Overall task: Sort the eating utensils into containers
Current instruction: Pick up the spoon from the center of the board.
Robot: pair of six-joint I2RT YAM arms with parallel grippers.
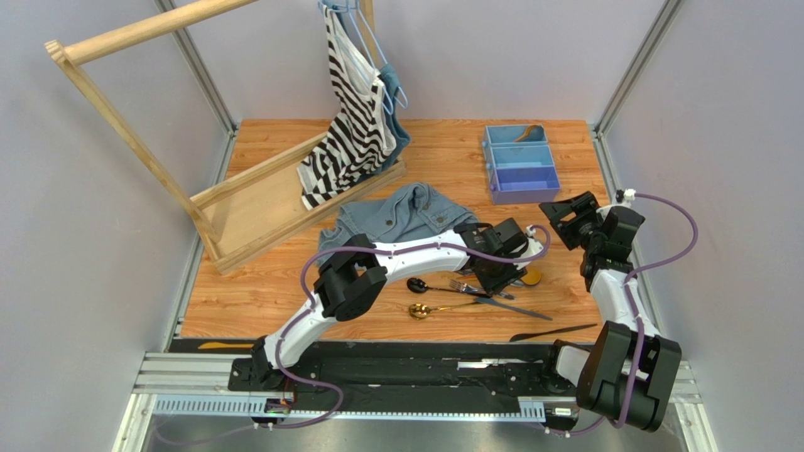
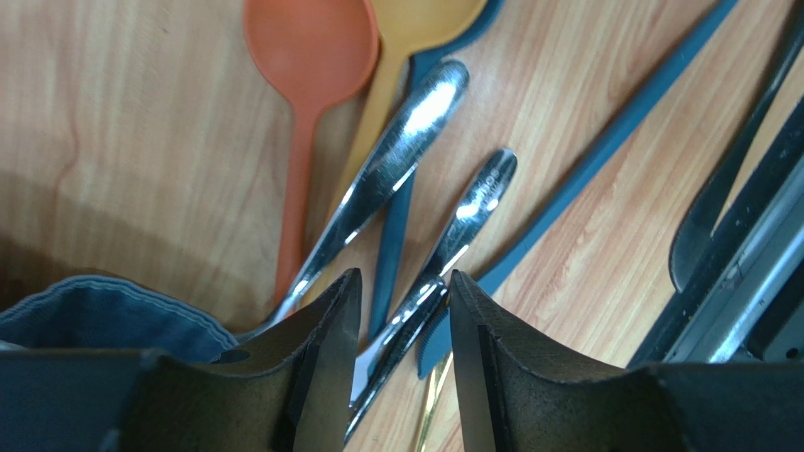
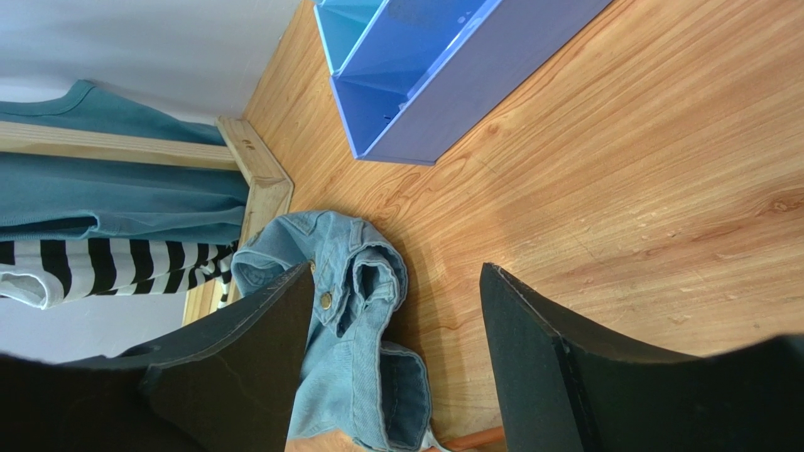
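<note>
A pile of eating utensils lies on the wood at the front right. In the left wrist view I see an orange spoon (image 2: 307, 56), a yellow spoon (image 2: 415, 28), two silver handles and a blue knife (image 2: 604, 151). My left gripper (image 2: 404, 275) (image 1: 500, 271) is down on the pile. Its jaws are part open around the nearer silver fork handle (image 2: 477, 202), which runs slantwise between both fingers. A black spoon (image 1: 420, 285) and a gold spoon (image 1: 422, 311) reach into the pile with their handles; a dark knife (image 1: 552, 331) lies apart. The light blue containers tray (image 1: 522, 196) stands at the back right. My right gripper (image 1: 566, 218) (image 3: 396, 273) hangs open and empty.
A crumpled denim garment (image 1: 401, 215) (image 3: 359, 377) lies just left of the pile, its hem (image 2: 104, 315) beside my left finger. A wooden rack (image 1: 142, 141) with a striped top (image 1: 349, 113) fills the back left. One yellow utensil (image 1: 226, 346) lies at the near left edge.
</note>
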